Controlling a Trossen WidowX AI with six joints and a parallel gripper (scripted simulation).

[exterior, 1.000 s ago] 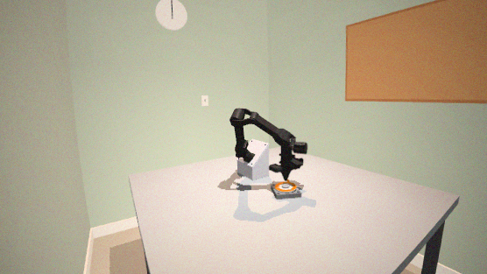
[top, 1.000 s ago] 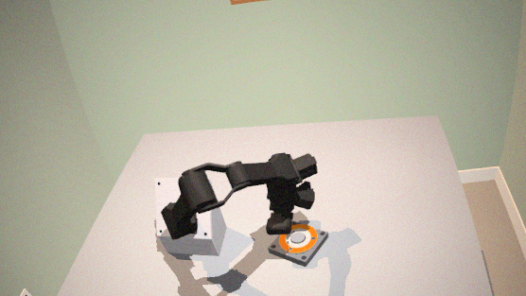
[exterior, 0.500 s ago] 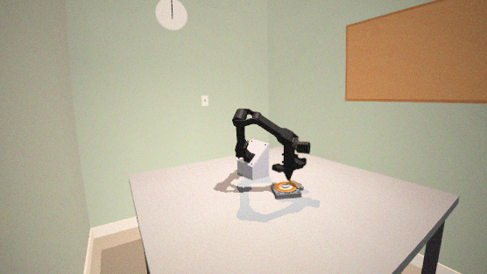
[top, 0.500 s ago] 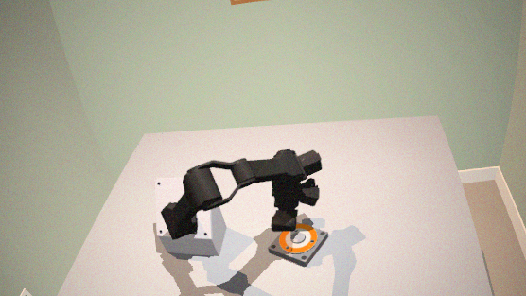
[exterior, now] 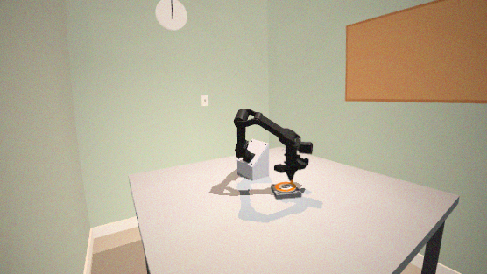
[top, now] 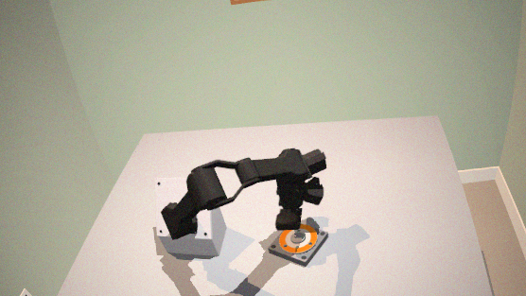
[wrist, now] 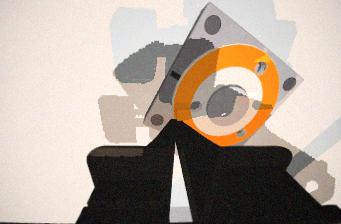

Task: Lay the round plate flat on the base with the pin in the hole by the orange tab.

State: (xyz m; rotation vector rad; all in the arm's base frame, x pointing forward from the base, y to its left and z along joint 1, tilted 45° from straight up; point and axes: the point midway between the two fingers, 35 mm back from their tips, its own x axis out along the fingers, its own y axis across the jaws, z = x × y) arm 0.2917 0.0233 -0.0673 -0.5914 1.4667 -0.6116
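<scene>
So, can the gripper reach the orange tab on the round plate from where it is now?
Probably yes: the shut gripper is at the plate rim, and nothing blocks its way around to the tab.
</scene>
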